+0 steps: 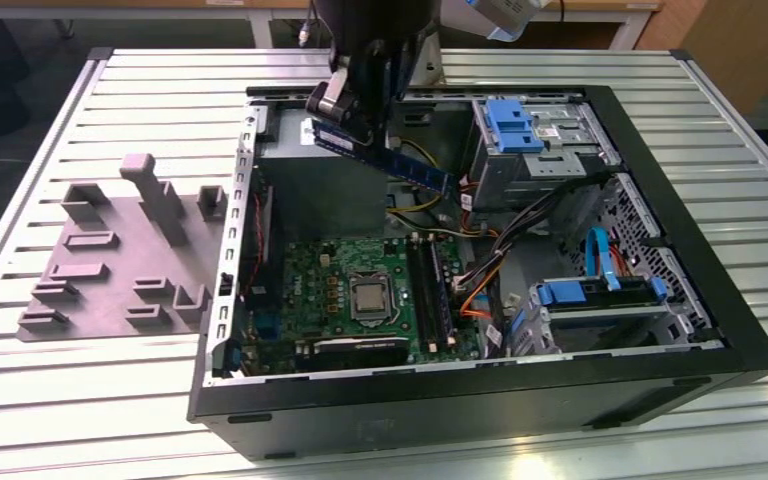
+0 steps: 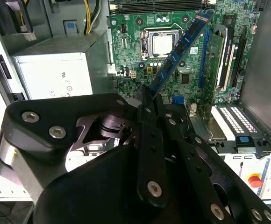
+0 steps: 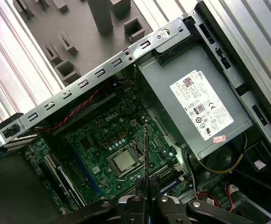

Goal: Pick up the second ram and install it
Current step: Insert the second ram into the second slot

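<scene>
The second ram [image 2: 182, 49] is picked up but not yet installed. The jaws are clenched near the middle of it, and the blue-green stick juts out slantwise on both sides of the gripper [image 2: 147, 100]. In the first wrist view the stick appears edge-on as a thin line rising from between the fingertips. It hangs in the air above the open computer case [image 1: 491, 400], touching nothing but the jaws. By my judgement the pickup half is done, and the seating in a slot is all that is left.

Directly beneath the jaws lies the green motherboard [image 1: 344, 270], with the filled processor socket [image 3: 124, 162] beside the stick. The long black memory slots [image 1: 427, 290] lie beyond the socket, well apart from the stick. Whether one of them is already filled I cannot tell.

The case holds more around the board:
- The grey power supply [image 3: 196, 107] is off to one side of the jaws.
- Bundled cables [image 1: 491, 250] run past the far side of the slots.
- Two drive bays with blue clips [image 1: 515, 125] sit beyond the cables.

Farthest from the jaws, outside the case wall, a grey fixture plate [image 1: 117, 260] rests on the slatted table [image 1: 91, 400]. No stick stands in those of its holders that show.
</scene>
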